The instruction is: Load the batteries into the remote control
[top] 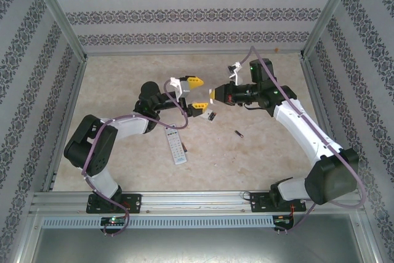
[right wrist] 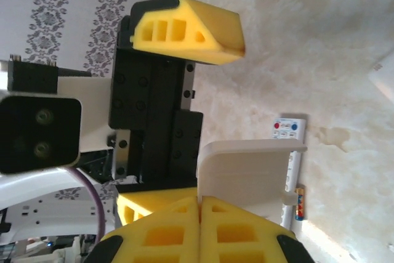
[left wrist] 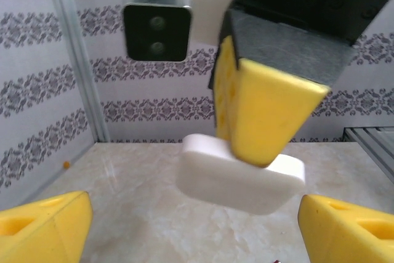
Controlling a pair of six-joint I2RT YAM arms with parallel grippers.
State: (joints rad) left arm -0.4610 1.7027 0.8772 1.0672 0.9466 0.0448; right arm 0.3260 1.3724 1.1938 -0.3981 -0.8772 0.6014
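Right claw (right wrist: 200,201) clamped on cover (right wrist: 246,170); left claw (left wrist: 196,229) spread apart, facing it. Remote (right wrist: 288,129) seen below claws, battery (right wrist: 299,204) beside it; loading judged not begun.

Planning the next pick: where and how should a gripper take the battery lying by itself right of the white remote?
Grip the battery at mid-length, probably coming straight down from above. It is a slim cylinder lying flat and diagonal on the table, apart from the remote, so close across its long axis.
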